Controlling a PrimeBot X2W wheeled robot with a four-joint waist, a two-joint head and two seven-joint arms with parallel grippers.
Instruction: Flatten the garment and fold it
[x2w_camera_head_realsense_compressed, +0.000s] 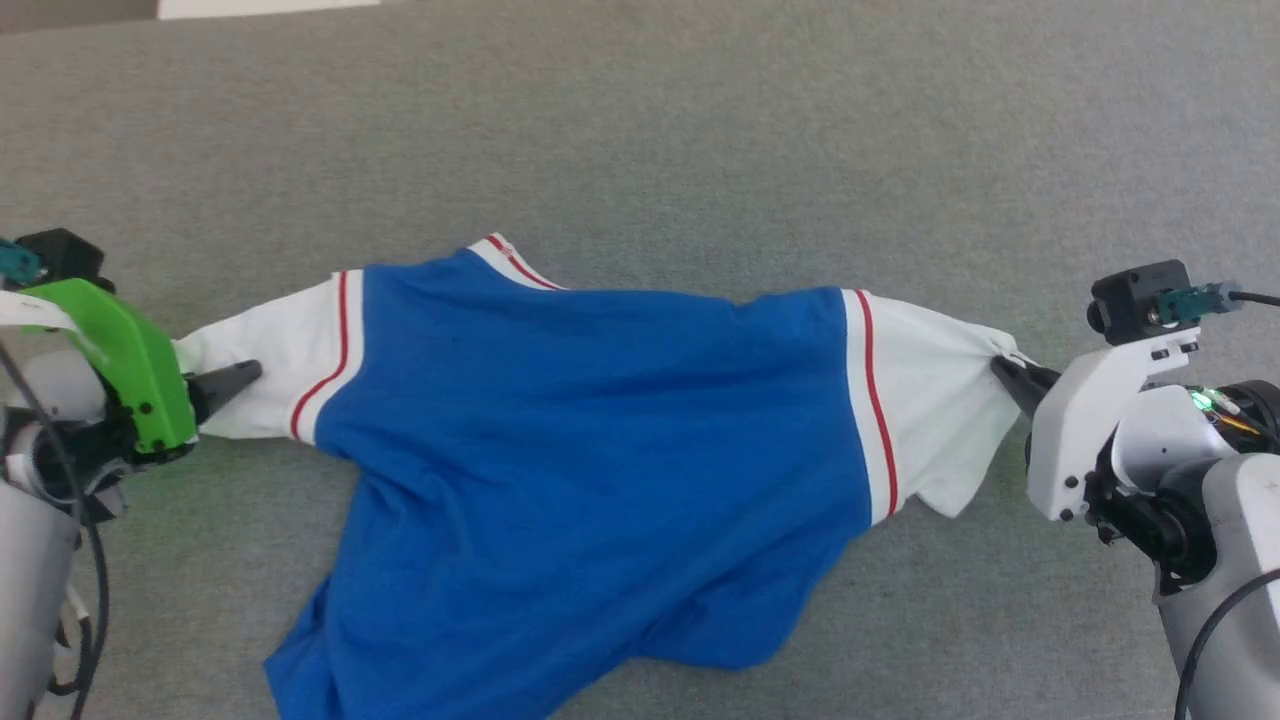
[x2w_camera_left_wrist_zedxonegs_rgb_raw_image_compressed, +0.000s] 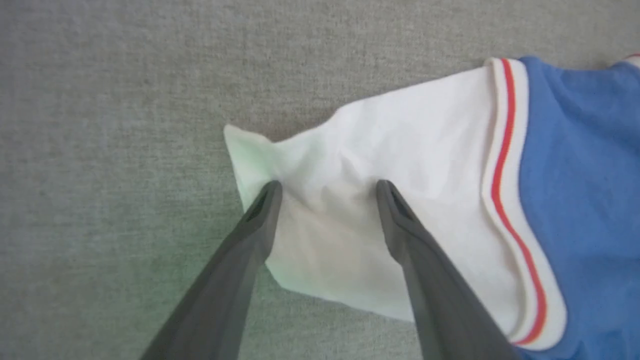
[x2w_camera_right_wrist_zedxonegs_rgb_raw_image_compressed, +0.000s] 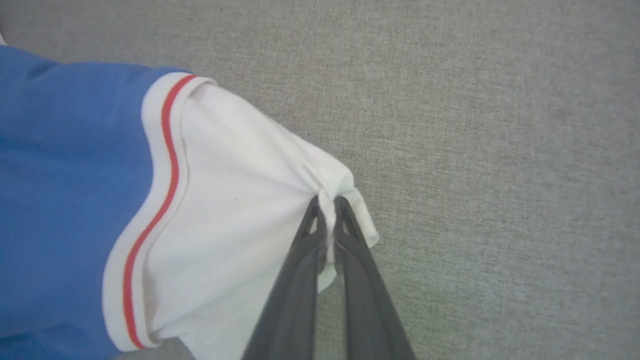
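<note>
The grey surface (x2w_camera_head_realsense_compressed: 640, 120) carries the shirt (x2w_camera_head_realsense_compressed: 600, 430). It lies across the middle of the head view, sleeves out to either side. The blue body sags toward the robot in loose folds, and its lower edge is rumpled. The right sleeve (x2w_camera_right_wrist_zedxonegs_rgb_raw_image_compressed: 240, 200) comes to a tight point, while the left sleeve (x2w_camera_left_wrist_zedxonegs_rgb_raw_image_compressed: 380, 165) lies slacker, its cuff corner curled. The right gripper (x2w_camera_right_wrist_zedxonegs_rgb_raw_image_compressed: 327, 212) is pressed together on a bunch of cuff cloth. The left gripper (x2w_camera_left_wrist_zedxonegs_rgb_raw_image_compressed: 327, 192) stands spread, one finger at the cuff's edge and the other over the white panel. Whether its tips press the cloth cannot be told.

The step looks to be lifting the shirt by its cuffs. To do it well, the left gripper should probably close on both cuff layers near the edge. Both arms should then lift evenly, because jersey stretches and a pull from the right alone would drag the shirt sideways. The rumpled hem will likely need its own smoothing.
</note>
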